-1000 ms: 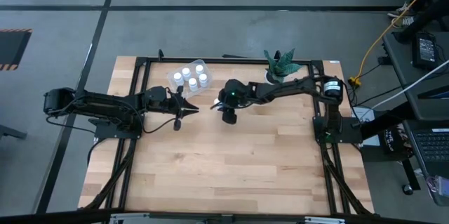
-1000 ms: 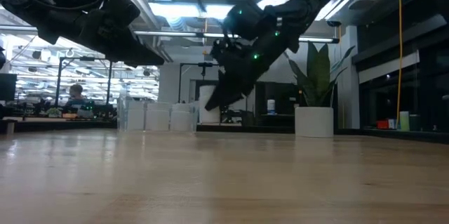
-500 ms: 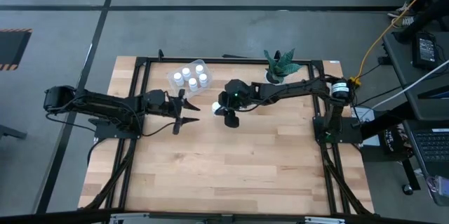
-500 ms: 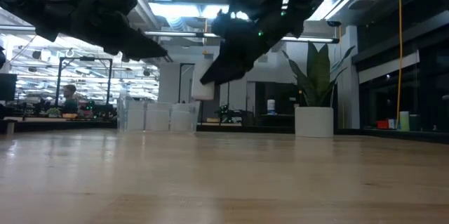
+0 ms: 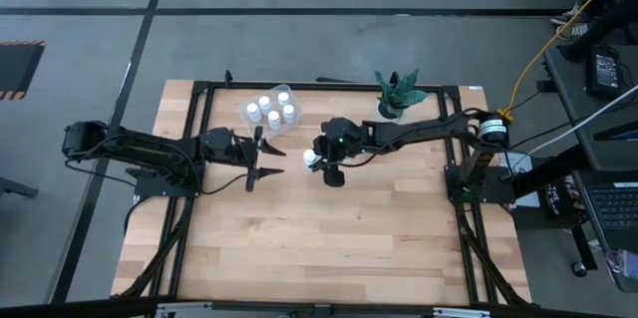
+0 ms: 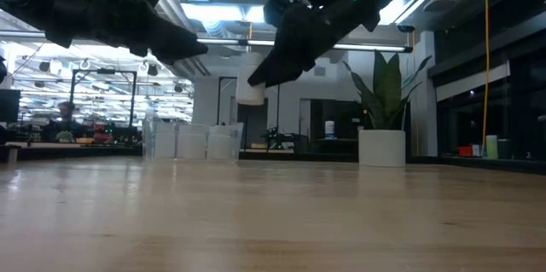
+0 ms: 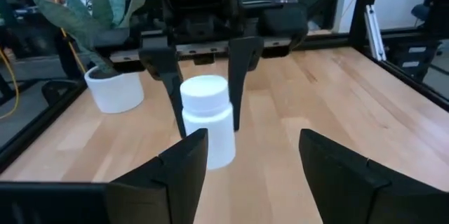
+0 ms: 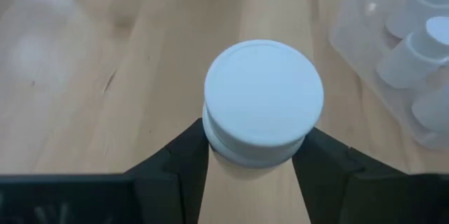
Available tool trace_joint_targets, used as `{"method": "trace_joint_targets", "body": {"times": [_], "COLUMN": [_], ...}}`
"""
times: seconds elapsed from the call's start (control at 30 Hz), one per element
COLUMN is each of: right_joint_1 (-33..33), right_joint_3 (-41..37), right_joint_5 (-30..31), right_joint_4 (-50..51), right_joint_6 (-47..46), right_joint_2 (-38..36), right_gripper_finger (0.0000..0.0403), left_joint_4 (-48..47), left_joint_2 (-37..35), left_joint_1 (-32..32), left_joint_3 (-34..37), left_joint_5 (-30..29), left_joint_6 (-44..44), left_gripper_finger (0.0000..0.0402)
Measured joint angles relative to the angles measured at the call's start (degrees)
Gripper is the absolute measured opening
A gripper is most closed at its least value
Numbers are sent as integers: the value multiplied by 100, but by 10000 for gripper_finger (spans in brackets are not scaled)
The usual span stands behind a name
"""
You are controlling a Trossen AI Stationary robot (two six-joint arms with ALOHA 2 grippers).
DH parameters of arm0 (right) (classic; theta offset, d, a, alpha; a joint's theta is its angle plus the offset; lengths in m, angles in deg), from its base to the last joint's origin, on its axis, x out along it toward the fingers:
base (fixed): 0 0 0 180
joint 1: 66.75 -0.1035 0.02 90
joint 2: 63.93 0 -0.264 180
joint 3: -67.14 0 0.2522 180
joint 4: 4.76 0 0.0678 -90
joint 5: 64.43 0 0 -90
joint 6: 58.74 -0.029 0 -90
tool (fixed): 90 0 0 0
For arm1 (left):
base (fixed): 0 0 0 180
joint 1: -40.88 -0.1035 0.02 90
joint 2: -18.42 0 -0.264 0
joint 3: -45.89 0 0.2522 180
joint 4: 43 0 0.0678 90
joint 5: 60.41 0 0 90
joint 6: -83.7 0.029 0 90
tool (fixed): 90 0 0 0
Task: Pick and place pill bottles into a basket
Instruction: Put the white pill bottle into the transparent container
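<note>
One white pill bottle [image 7: 208, 122] hangs in the air over the table's far middle, with my right gripper [image 5: 321, 161] shut on it. The bottle's cap [image 8: 263, 92] faces the right wrist camera. My left gripper [image 7: 252, 175] stands open just to the bottle's left, level with it; nothing is between its fingers. The basket [image 5: 269, 111], a clear tub, rests on its base at the table's far left and holds several white bottles [image 8: 421, 48] standing upright. My right gripper pinches the bottle between its two fingers [image 7: 242, 69], on opposite sides of the body [image 8: 231, 155] just under the cap. The fingers come from above, pointing down. The bottle hangs upright, cap up, lifted clear of the table [image 6: 250, 93].
A white pot with a green plant [image 5: 397, 94] stands at the far edge, right of the basket. A black frame [image 5: 199, 89] runs round the table. Bare wood [image 5: 329, 238] fills the near half. A person sits in the room beyond [image 6: 66, 118].
My left gripper has opened and risen a little. My right gripper has risen with the bottle, which now hangs higher above the table, still upright.
</note>
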Motion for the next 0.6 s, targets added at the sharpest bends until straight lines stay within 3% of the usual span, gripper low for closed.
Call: {"method": "trace_joint_targets", "body": {"times": [0.13,0.27,0.6], "right_joint_1": [-39,-39,-27], "right_joint_3": [-206,-404,-418], "right_joint_5": [35,37,41], "right_joint_4": [-149,-233,-300], "right_joint_6": [11,-11,172], "right_joint_2": [-9,-11,-11], "right_gripper_finger": [173,173,173], "left_joint_4": [-21,-472,-2589], "left_joint_2": [0,0,798], "left_joint_1": [80,183,657], "left_joint_3": [0,-183,-1648], "left_joint_5": [-122,-815,-1375], "left_joint_6": [-21,-614,-796], "left_gripper_finger": [222,230,244]}}
